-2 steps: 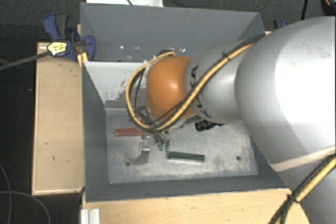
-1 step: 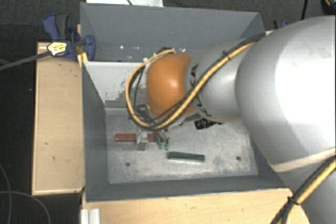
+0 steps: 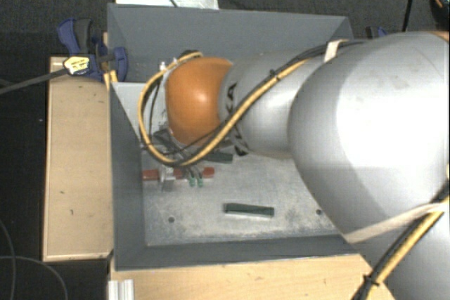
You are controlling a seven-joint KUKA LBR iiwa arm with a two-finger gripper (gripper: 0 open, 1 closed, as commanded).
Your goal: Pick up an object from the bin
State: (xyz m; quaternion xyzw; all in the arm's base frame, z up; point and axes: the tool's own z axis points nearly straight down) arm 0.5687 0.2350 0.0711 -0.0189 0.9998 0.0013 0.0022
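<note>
Grey metal bin (image 3: 130,235): a speckled, mostly bare floor with sloping walls, and pale wooden boards along its left and front.
Open room: the front and middle of the floor lie free. The back and right are taken up by the arm, and the left wall stands close beside the work.
Silver arm (image 3: 365,130): it comes in from the right and is very bulky. A rounded orange cover (image 3: 197,105) sits at its wrist, with yellow and black cables (image 3: 146,116) looped about that.
Gripper (image 3: 169,168): it is low over the floor's left side, near the left wall and tucked under the orange cover. I cannot tell whether it is open or closed.
Nearest things: a small reddish-brown block (image 3: 150,174) lies just beside the gripper toward the wall. Two short green pieces (image 3: 195,180) lie just on its other side.
Further off: a dark, flat narrow bar (image 3: 248,210) lies alone toward the front, well apart from the gripper.
</note>
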